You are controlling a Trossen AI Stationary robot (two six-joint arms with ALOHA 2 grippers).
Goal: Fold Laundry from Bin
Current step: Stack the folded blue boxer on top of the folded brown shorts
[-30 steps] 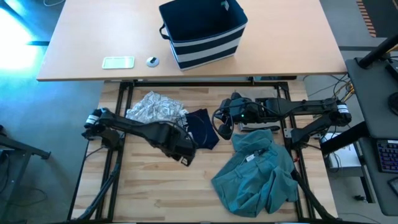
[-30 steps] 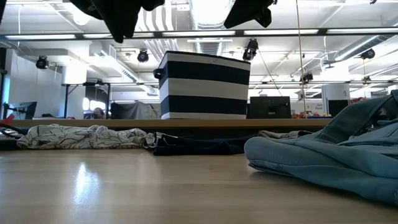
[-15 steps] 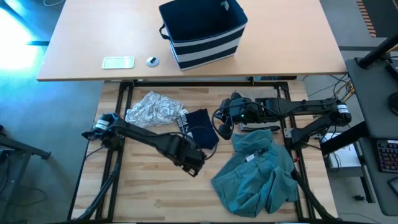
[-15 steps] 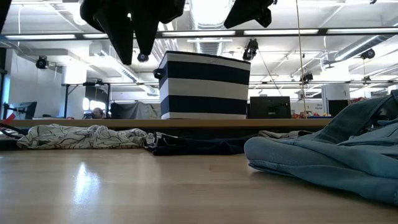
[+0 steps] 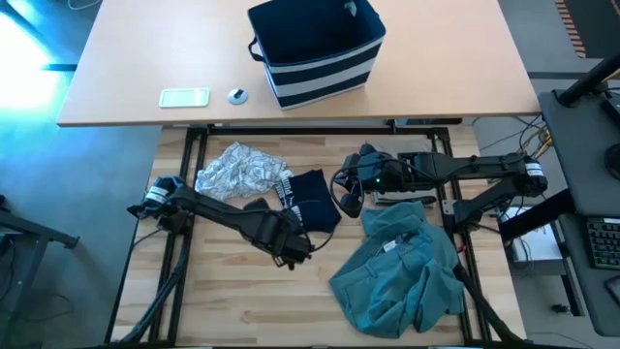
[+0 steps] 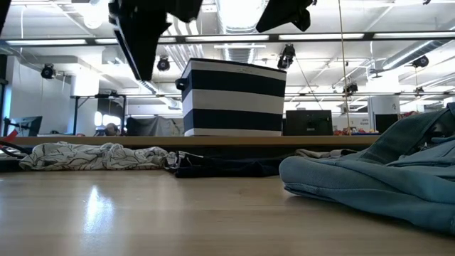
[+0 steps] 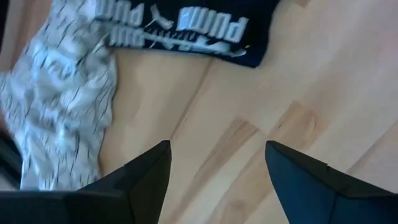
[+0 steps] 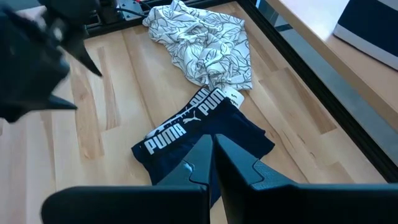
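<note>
The laundry lies spread on the wooden table: a grey-white patterned garment (image 5: 237, 170), a dark navy one with white print (image 5: 315, 199) beside it, and a crumpled teal one (image 5: 397, 276) at the near right. The striped navy bin (image 5: 315, 44) stands on the far desk. My left gripper (image 7: 217, 165) hangs open over bare wood, just near of the navy garment (image 7: 205, 25), and touches nothing. My right gripper (image 8: 214, 155) is shut and holds still in the air above the navy garment's right edge (image 8: 199, 140).
A flat white device (image 5: 184, 97) and a small round object (image 5: 237, 95) lie on the far desk, left of the bin. Bare wood (image 5: 223, 291) stretches across the near left of the table. A black frame (image 5: 184, 233) runs along the table's sides.
My left gripper has opened, rolled about its own axis and sunk a little toward the table, staying near the navy garment's near edge. The garments have not moved.
</note>
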